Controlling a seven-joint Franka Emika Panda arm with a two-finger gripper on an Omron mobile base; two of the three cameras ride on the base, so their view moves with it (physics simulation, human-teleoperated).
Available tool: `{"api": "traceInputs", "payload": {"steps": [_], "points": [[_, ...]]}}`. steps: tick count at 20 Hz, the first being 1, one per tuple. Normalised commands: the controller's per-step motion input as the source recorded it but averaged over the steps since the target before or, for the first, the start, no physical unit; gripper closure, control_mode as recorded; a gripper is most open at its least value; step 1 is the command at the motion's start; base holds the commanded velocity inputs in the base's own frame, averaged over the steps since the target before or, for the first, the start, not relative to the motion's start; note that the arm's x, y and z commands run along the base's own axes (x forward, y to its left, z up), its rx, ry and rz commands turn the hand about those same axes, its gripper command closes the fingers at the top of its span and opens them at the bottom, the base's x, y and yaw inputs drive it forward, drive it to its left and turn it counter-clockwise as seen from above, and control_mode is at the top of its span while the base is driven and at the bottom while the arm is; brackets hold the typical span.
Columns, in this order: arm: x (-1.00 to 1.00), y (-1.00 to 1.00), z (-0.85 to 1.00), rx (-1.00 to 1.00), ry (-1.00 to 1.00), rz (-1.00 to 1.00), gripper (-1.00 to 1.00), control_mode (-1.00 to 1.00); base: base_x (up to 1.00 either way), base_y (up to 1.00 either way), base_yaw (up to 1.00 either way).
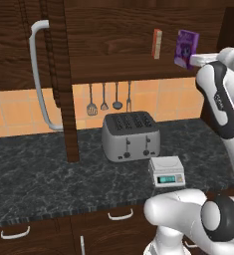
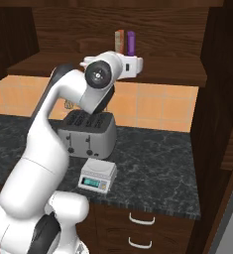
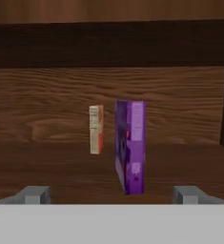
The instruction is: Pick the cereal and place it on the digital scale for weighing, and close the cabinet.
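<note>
Gripper (image 3: 111, 194) first: my two finger tips (image 3: 33, 194) stand far apart, with nothing between them. They pinch nothing. From my hand camera, the cereal (image 3: 130, 145) stands right ahead, in the middle of the gap, a little way off and not touching me. It is a purple box with pink and white on it, and it stands upright with its thin edge turned to me.

Just beside the cereal stands a thin orange-red box (image 3: 96, 128), a bit farther back. The two are close, but they do not touch. Both stand on the shelf (image 1: 118, 67) inside the cabinet (image 1: 113, 30), which is dark brown wood. My hand is up at shelf height, just by the purple box in the left base view.

One cabinet door (image 1: 63, 79) hangs open, with its edge turned to the camera, and it has a long curved silver handle (image 1: 39, 74).

Down below is a dark speckled counter (image 1: 39, 174). A silver toaster (image 1: 131, 135) with four slots sits on it. The digital scale (image 1: 166, 170) sits just in front of the toaster, near the front edge of the counter. It is small, low and light grey, with a teal screen on its front. Its flat top has nothing on it.

Some kitchen tools (image 1: 108, 98) hang on the orange tiled wall behind the toaster. Under the counter are drawers (image 2: 143, 228) with short curved handles.
</note>
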Motion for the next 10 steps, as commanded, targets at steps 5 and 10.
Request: {"api": "traceInputs", "payload": {"steps": [5, 10], "points": [[0.27, 0.00, 0.34, 0.00, 0.10, 0.01, -1.00, -1.00, 0.00, 0.00, 0.00], [0.38, -0.22, 0.05, 0.00, 0.02, 0.07, -1.00, -1.00, 0.00, 0.00, 0.00]]}}
